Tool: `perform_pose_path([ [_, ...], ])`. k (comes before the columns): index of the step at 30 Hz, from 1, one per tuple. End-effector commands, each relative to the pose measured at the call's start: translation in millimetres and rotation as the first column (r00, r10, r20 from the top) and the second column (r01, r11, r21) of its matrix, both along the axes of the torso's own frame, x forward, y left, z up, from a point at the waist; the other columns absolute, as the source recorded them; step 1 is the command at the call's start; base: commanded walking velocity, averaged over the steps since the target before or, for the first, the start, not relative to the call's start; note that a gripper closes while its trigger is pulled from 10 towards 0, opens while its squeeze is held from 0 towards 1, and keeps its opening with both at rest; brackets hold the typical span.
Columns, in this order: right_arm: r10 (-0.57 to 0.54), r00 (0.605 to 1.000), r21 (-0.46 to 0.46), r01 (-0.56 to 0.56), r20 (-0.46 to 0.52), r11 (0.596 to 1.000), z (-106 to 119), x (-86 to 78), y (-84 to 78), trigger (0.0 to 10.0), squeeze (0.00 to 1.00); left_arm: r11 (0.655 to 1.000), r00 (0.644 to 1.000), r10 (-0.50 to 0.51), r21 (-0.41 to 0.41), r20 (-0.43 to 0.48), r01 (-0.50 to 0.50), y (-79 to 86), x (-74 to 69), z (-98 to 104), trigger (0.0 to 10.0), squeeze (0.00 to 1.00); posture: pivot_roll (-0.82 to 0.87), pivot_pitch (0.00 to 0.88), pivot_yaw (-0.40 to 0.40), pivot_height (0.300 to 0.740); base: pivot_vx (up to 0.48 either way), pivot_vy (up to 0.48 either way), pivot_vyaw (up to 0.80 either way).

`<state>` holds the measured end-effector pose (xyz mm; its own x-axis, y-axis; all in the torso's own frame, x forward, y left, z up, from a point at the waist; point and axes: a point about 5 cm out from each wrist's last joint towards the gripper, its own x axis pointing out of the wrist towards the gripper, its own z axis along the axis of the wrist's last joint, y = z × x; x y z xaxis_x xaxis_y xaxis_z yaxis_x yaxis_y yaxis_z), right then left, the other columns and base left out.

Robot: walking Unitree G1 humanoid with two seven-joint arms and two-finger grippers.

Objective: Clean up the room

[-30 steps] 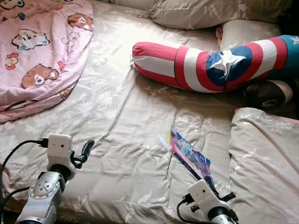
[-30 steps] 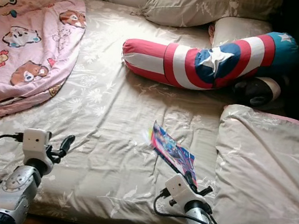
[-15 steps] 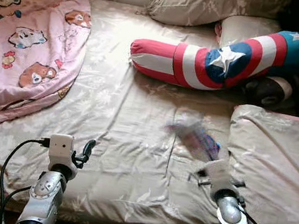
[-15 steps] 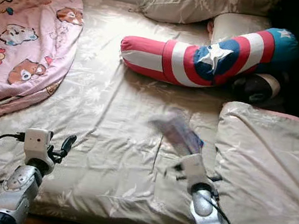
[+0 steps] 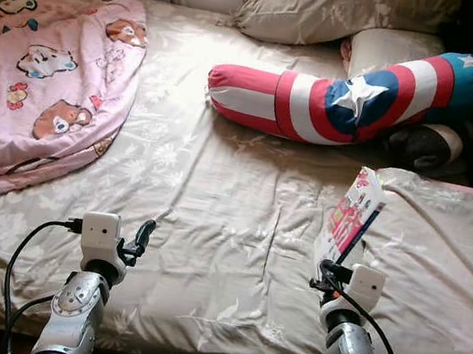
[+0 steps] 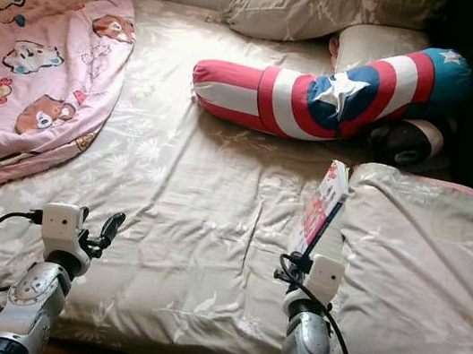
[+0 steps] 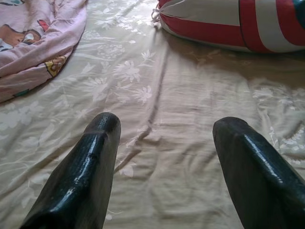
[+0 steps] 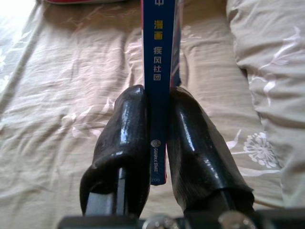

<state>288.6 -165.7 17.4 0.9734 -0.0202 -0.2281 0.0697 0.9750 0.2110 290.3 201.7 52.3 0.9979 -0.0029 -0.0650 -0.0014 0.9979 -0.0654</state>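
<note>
R gripper clenched on thin comic book, spine pinched between both fingers; book is lifted off bed sheet, long axis running straight out from the fingers, tilted up twd the striped star bolster. L gripper spread wide, holding nothing, high over sheet nr pink cartoon blanket. No bin or box visible; drop spot can't be judged.

A home bedroom: a bed spread with a beige floral sheet, a pink cartoon-print blanket bunched at its left, a beige pillow at the head, and a red, white and blue star-patterned bolster lying across it.
</note>
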Motion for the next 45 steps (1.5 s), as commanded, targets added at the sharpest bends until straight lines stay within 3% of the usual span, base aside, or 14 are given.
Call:
perform_pose_path([
  [1,-0.008,0.999,0.013,0.008,0.037,1.000,6.1,1.8,-3.3,10.0,0.00,1.000,1.000,0.014,-0.012,-0.011,-0.014,0.9,-2.3,-3.0,10.0,0.00,0.04,0.137,-0.043,0.706,0.000,0.000,0.00],
  [10,0.002,0.999,-0.024,-0.001,0.036,1.000,7.1,3.2,-8.2,10.0,0.00,1.000,1.000,0.020,-0.004,0.003,-0.020,4.0,0.5,2.6,10.0,0.00,0.04,0.163,-0.042,0.667,0.000,0.000,0.00],
  [23,0.040,0.999,-0.028,-0.039,0.030,0.999,4.4,1.1,-1.2,10.0,0.00,0.999,0.999,0.041,-0.001,0.002,-0.041,10.4,1.2,4.2,10.0,0.00,0.04,0.176,-0.039,0.657,0.000,0.000,0.00],
  [45,0.032,0.999,-0.032,-0.030,0.041,0.999,2.1,-3.1,-3.5,10.0,0.00,1.000,1.000,0.002,-0.006,-0.011,-0.002,2.1,0.5,0.5,10.0,0.00,0.04,0.173,-0.038,0.647,0.000,0.000,0.00],
])
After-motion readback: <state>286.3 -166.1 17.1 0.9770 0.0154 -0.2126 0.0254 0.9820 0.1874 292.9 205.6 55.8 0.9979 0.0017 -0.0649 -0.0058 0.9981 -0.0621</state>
